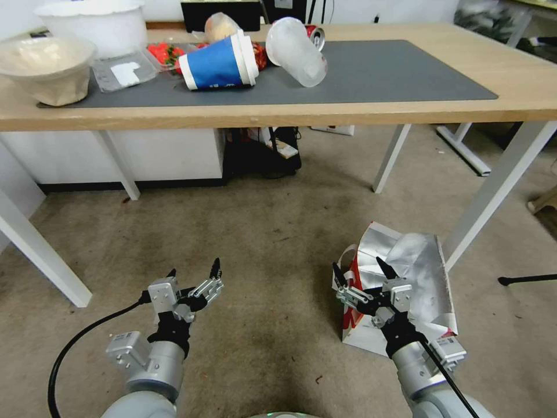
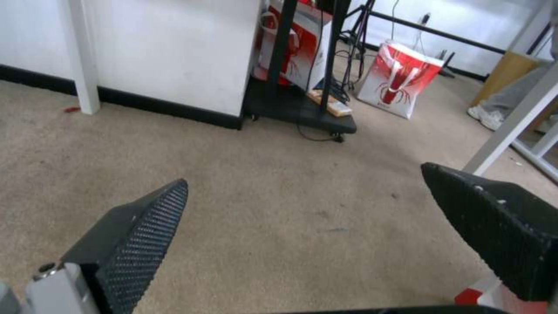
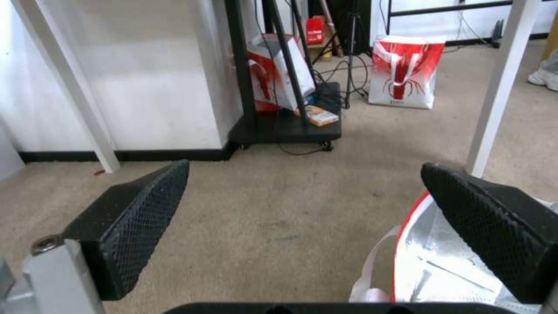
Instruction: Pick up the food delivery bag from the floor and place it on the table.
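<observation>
Both grippers sit closest to my head camera, low in the frame. I read the right gripper [image 1: 364,271] at 5 o'clock, fingers spread wide, empty, hovering over the near left edge of the food delivery bag [image 1: 415,278]. The left gripper [image 1: 194,271] at 7 o'clock is likewise spread, holding nothing, above bare floor [image 1: 272,232].

Largest item: the surface [image 1: 510,75] across 12 o'clock, light wood with a dark grey mat [image 1: 394,69]. Its right half is free of the tipped cups [image 1: 220,61] and bowls [image 1: 46,67] crowding the left.

Next: the bag, resting on the floor at 4 o'clock, just beside a white leg of the surface, mouth open upward and foil lining [image 3: 459,261] exposed.

Handling judgement: paper walls, probably light and soft; the crumpled rim suggests it will buckle or tear under a side pinch. I judge the white strap handle [image 3: 372,261] at the near left edge the correct hold; it is thin and floppy, so closure must be centred on it.

Writing: small print on the bag's lower front panel is too small to read. In the wrist views, a separate white bag [image 3: 407,72] standing well apart carries a red lobster-like graphic with unreadable text beneath.
</observation>
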